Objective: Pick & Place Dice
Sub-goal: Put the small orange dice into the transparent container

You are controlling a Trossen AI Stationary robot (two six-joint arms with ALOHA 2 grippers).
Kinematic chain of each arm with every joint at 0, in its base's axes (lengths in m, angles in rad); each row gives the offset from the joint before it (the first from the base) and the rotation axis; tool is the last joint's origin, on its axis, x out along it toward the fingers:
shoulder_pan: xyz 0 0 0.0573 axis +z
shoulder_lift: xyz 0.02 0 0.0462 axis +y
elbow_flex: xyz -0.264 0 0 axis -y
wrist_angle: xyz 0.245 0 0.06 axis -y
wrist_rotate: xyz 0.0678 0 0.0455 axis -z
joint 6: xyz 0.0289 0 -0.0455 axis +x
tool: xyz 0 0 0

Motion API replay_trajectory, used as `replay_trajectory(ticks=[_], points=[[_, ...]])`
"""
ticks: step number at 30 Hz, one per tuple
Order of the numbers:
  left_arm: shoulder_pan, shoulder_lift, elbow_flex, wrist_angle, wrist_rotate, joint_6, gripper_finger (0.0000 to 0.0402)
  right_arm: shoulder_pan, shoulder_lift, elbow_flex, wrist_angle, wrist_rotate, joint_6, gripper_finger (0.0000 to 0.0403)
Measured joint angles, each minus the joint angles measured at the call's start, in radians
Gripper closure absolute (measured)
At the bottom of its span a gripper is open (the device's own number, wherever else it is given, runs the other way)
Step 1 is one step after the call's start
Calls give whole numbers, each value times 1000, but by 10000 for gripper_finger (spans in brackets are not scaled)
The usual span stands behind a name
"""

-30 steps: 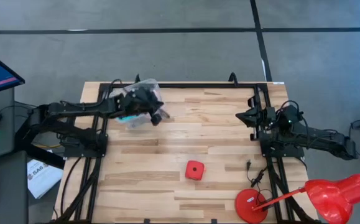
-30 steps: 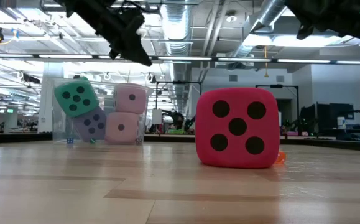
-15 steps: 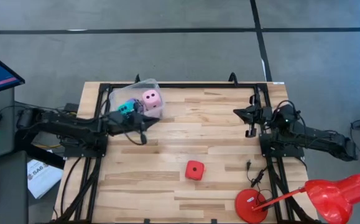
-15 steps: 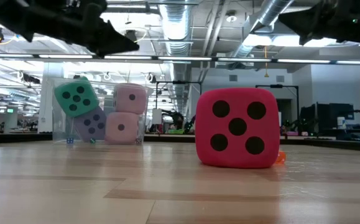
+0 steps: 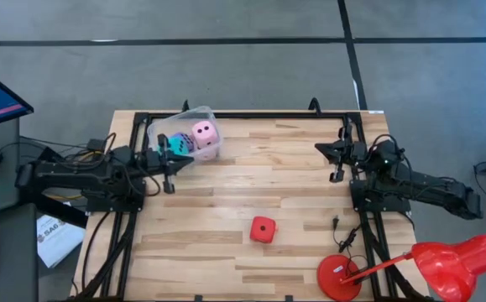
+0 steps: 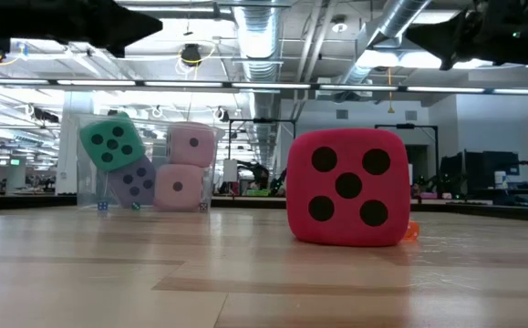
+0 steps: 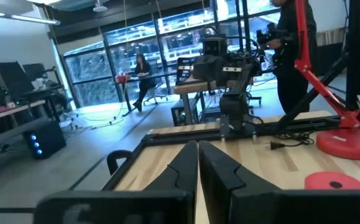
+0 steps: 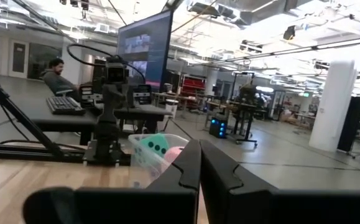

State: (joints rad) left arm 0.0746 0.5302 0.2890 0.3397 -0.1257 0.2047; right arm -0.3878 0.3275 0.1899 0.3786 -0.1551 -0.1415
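A clear tub (image 5: 189,134) stands on the table's far left and holds several dice: a pink die (image 6: 191,144) stacked on another pink one (image 6: 179,186), and a cyan die (image 6: 111,143) tilted against a violet die (image 6: 136,179). The red die (image 5: 263,228) sits alone on the wood toward the near middle. My left gripper (image 5: 178,162) hovers shut just near-left of the tub, pointing level toward the table's right. My right gripper (image 5: 319,149) hovers shut at the far right and points toward the tub (image 8: 143,151). Both are empty.
A red desk lamp stands with its base (image 5: 340,275) at the near right corner. A small plug (image 5: 336,224) lies near it. Black frame rails (image 5: 251,115) run along the table's far edge and sides. Open wood lies around the red die. A person (image 8: 55,71) sits beyond the table.
My left gripper has drawn back from above the tub toward the table's left and near edges, rising a little and tipping from pointing down to about level. It has stayed shut. The dice in the tub, covered by it before, now show from above.
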Motion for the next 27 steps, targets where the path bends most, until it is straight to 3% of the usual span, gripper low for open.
replay_trajectory(ticks=[8, 12, 18, 27], points=[[-2, -77, -57, -14, 1, -2, 396, 22, 38, 0, 74, 6, 107, 403], [-2, -77, -58, -19, 1, -3, 396, 53, 103, 45, 66, 102, 124, 403], [-2, -78, -58, -19, 1, -3, 396, 111, 267, 196, -135, 162, 139, 403], [-2, -77, -57, -19, 1, -3, 396, 175, 505, 423, -438, 179, 342, 403]])
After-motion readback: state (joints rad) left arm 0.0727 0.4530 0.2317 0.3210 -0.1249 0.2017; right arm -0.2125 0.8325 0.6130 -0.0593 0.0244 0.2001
